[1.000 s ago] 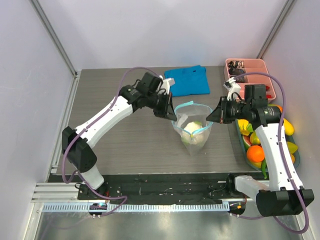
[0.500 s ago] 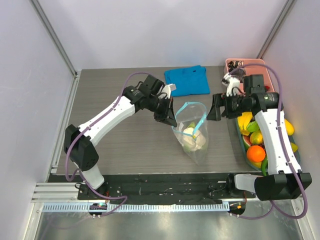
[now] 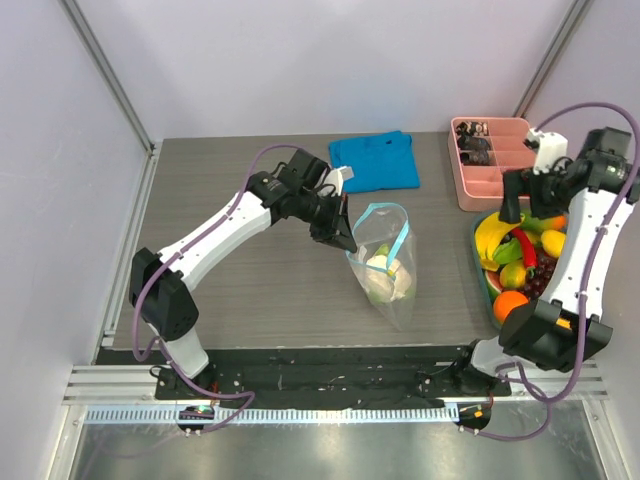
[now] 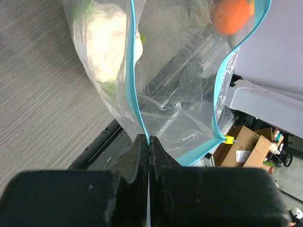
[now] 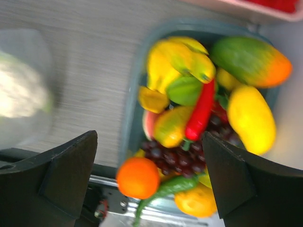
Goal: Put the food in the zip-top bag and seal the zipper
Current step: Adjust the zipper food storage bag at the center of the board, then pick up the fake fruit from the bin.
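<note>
Table (image 3: 250, 290), top view.

- Bag (image 3: 388, 265) sits near centre, a little toward 3 o'clock. Its mouth gapes toward 12 and its bottom trails toward 5.
- Zipper (image 3: 400, 235) is unsealed, the two blue strips bowed well apart.
- Cauliflower (image 3: 385, 272) lies inside, low in the bag.
- Left gripper (image 3: 343, 238) is at the bag's 9 o'clock rim, clenched on the zipper. In its wrist view the fingers (image 4: 118, 165) press together with the blue strip nipped between them.
- Right gripper (image 5: 149, 142) is out at 3 o'clock, well apart from the bag. It is released, fingers spread wide with nothing between them.
- Below the right gripper is the bin (image 5: 129, 123) with the fruit (image 3: 515, 265) heaped in it. Its orange (image 3: 510, 303) lies at the 6 o'clock end, with a red chili (image 5: 201, 111) mid-pile.
- Pink tray (image 3: 478, 195) is at 1 o'clock, just beyond the bin.
- Cloth (image 3: 375, 162) is at 12 o'clock, lying flat.
</note>
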You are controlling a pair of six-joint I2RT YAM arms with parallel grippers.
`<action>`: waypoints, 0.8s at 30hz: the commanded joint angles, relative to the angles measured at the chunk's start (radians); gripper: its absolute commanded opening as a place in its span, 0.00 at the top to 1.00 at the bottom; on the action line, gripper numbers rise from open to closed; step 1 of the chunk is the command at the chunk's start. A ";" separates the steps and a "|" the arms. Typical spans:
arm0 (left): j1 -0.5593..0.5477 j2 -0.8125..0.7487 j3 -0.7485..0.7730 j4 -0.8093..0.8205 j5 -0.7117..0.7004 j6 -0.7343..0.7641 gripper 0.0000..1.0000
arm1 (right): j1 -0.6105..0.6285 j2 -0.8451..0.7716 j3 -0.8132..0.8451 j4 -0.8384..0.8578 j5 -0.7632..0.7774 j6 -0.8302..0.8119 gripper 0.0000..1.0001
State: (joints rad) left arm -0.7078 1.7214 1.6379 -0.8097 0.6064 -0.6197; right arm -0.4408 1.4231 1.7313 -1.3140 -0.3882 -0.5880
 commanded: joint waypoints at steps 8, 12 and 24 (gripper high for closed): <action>-0.012 0.012 0.060 0.026 0.041 0.037 1.00 | -0.347 0.011 -0.217 -0.062 0.110 -0.406 0.07; -0.015 0.012 0.063 0.027 0.035 0.046 1.00 | -0.363 0.039 -0.249 0.057 0.158 -0.456 0.10; -0.015 0.038 0.077 0.020 0.041 0.052 1.00 | -0.308 0.102 -0.299 0.337 0.242 -0.567 0.27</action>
State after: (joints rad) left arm -0.7181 1.7485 1.6669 -0.8051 0.6147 -0.5896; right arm -0.7776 1.5040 1.4574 -1.0988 -0.1947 -1.0908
